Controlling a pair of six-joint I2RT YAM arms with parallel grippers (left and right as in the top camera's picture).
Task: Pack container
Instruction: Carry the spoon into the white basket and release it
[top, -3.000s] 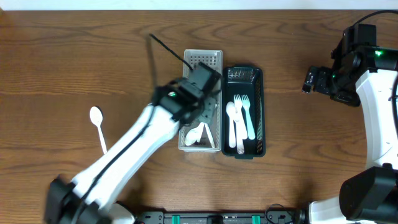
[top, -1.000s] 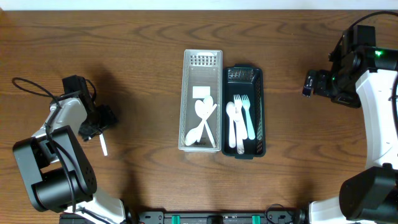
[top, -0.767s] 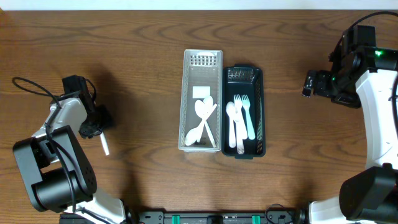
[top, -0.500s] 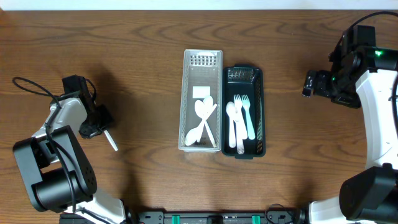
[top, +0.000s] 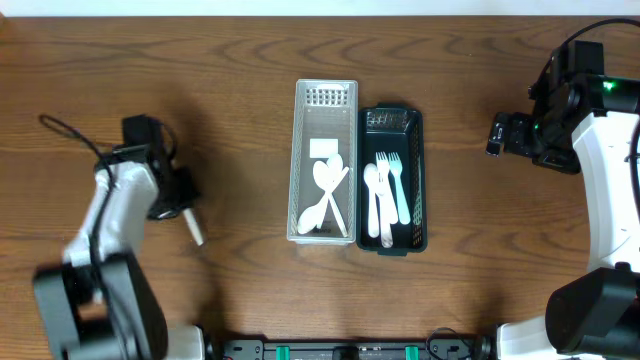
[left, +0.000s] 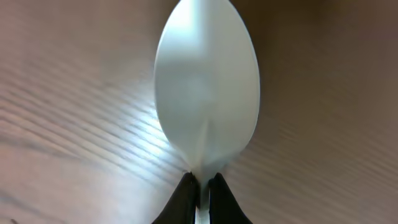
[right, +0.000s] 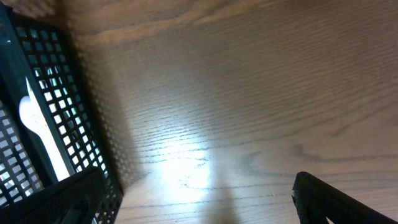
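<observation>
The left gripper (left: 200, 186) has just clamped its jaws on the white spoon (left: 206, 93), well left of the clear bin (top: 326, 84). The right gripper (top: 497, 133), right of the bin, holds its jaws apart and empty. Carrying likely follows.

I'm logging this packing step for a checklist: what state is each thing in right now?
Left tool: shut on the white plastic spoon.
Right tool: open, holding nothing.
Clear plastic basket: partly filled, holds packed spoons.
Black mesh basket: partly filled, holds white forks.
</observation>
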